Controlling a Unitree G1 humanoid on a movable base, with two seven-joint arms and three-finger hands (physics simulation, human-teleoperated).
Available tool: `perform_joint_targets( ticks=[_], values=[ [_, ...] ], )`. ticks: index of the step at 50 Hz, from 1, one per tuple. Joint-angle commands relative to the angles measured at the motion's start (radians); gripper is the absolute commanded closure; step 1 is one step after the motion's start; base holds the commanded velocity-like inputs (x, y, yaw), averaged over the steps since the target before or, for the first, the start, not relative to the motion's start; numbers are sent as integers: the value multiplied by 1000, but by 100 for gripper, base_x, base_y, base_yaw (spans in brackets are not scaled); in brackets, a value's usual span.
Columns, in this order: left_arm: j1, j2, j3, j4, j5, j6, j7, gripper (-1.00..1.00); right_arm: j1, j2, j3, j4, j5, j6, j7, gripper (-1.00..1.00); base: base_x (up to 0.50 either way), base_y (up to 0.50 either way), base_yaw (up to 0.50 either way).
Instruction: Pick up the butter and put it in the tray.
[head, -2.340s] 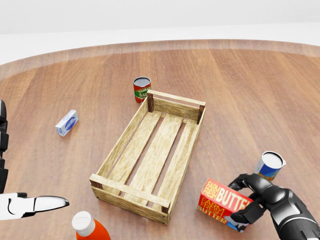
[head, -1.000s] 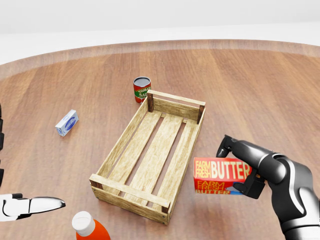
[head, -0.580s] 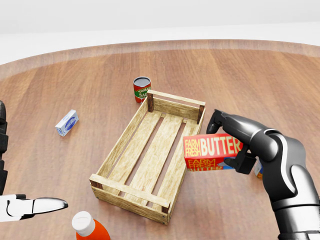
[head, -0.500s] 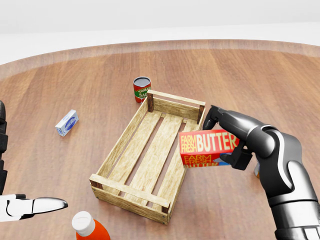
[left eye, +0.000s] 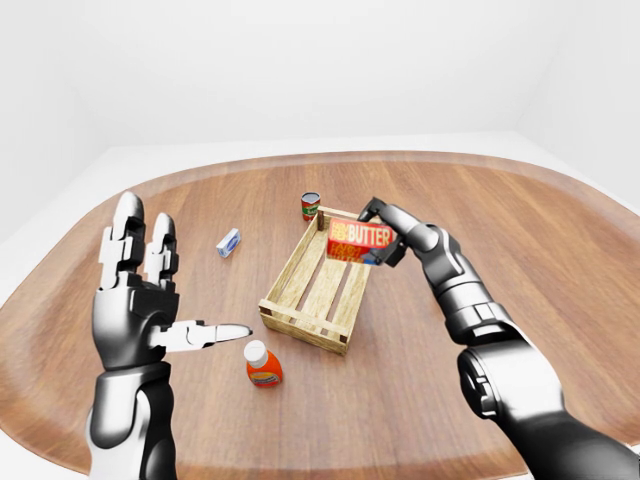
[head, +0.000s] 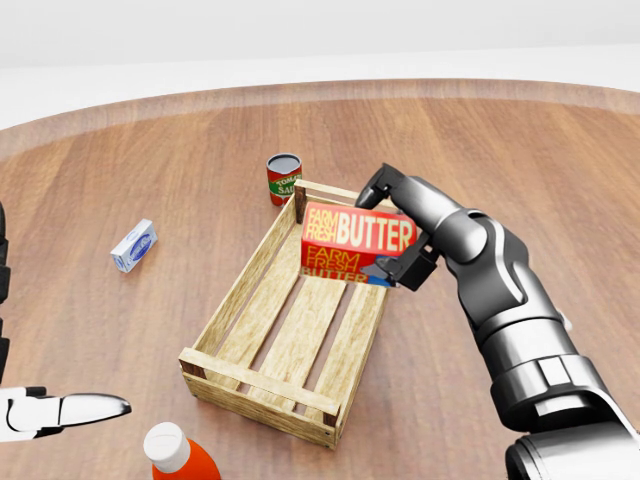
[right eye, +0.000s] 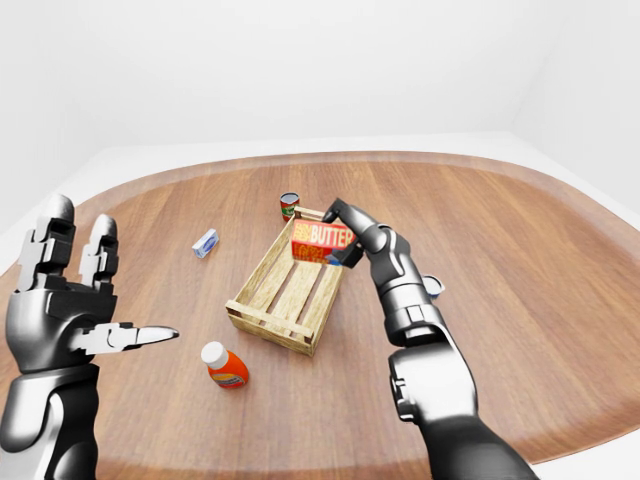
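My right hand (head: 400, 232) is shut on the red butter box (head: 355, 243) and holds it in the air over the upper right part of the wooden slatted tray (head: 230, 305). The box's label faces me. The butter is above the tray, not touching its slats. My left hand (left eye: 150, 300) is open and empty at the left, well away from the tray; its fingertip shows in the head view (head: 95, 407).
A tomato can (head: 284, 179) stands just above the tray's top left corner. A small blue and white box (head: 133, 245) lies to the left. An orange bottle with a white cap (head: 175, 455) stands below the tray. A can (right eye: 432, 286) stands right of my forearm.
My right hand has lifted the butter from the table at the tray's lower right and carried it up and left over the tray. The left hand has stayed in place.
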Motion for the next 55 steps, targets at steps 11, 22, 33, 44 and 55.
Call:
perform_joint_targets(
  ticks=[11, 22, 33, 44, 55],
  values=[
    [-9, 5, 16, -28, -17, 0, 4, -100, -214, 100, 15, 382, 119, 0, -176, 100, 0, 0, 0],
    [-19, 9, 12, -30, -13, 0, 12, -100, -245, 147, 16, 427, 94, 0, -181, 100, 0, 0, 0],
    [-14, 9, 14, -31, -14, 0, 11, -100, -228, 185, 4, 453, 88, 0, -190, 100, 0, 0, 0],
    [-12, 7, 21, -29, -18, 0, 5, -100, -184, 201, -9, 468, 91, 0, -192, 100, 0, 0, 0],
    [-15, 8, 15, -2, -11, 0, 4, -100, -156, 208, -15, 475, 88, 0, -186, 100, 0, 0, 0]
  ],
)
